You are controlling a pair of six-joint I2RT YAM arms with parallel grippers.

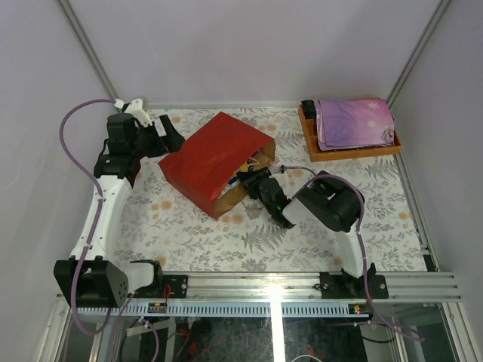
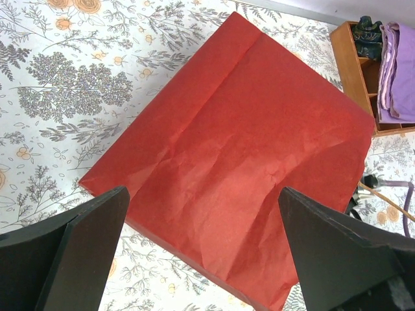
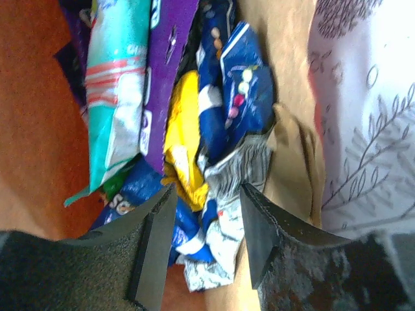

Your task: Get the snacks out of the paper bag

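Note:
The red paper bag (image 1: 215, 158) lies on its side mid-table, its mouth toward the right arm. My left gripper (image 1: 170, 139) hovers open over its closed end, with the red paper (image 2: 240, 149) filling the space between and beyond my left gripper (image 2: 202, 194). My right gripper (image 1: 253, 181) reaches into the mouth. Inside lie the snacks: a teal packet (image 3: 117, 97), a purple one (image 3: 165, 65), a yellow one (image 3: 181, 142) and a dark blue one (image 3: 243, 84). My right gripper (image 3: 206, 194) is open, and its jaws straddle the crinkled end of a blue-and-white packet (image 3: 220, 227) with the right jaw up against it.
An orange-brown wooden tray (image 1: 351, 147) with a folded purple cloth (image 1: 355, 121) stands at the back right, also seen from the left wrist (image 2: 353, 65). White walls close in the floral-clothed table (image 1: 189, 234). A metal rail (image 1: 272, 283) runs along the near edge.

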